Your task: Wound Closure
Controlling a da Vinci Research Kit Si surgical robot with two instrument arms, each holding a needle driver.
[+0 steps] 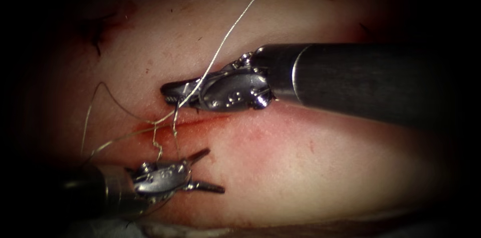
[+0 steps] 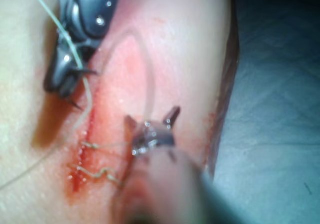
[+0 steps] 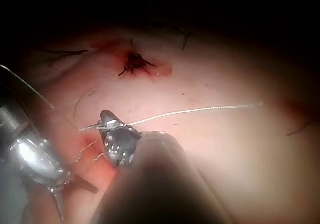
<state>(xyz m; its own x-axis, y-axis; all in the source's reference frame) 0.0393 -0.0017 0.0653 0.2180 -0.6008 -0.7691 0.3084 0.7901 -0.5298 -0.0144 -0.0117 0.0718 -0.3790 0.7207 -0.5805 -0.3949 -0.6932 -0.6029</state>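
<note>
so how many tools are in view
2. The right tool is shut on the thread just above the cut; the left tool sits below it, open, holding nothing.

The tissue [image 1: 310,168] carries everything: a cut [image 1: 200,119] edged with red fluid [image 1: 165,127] runs just beneath the right tool's [image 1: 170,92] tip, thread [image 1: 120,138] looping over it toward the left tool [image 1: 208,170]. Beyond the tissue's edge lies what may be a pale cloth [image 2: 280,134]
</note>
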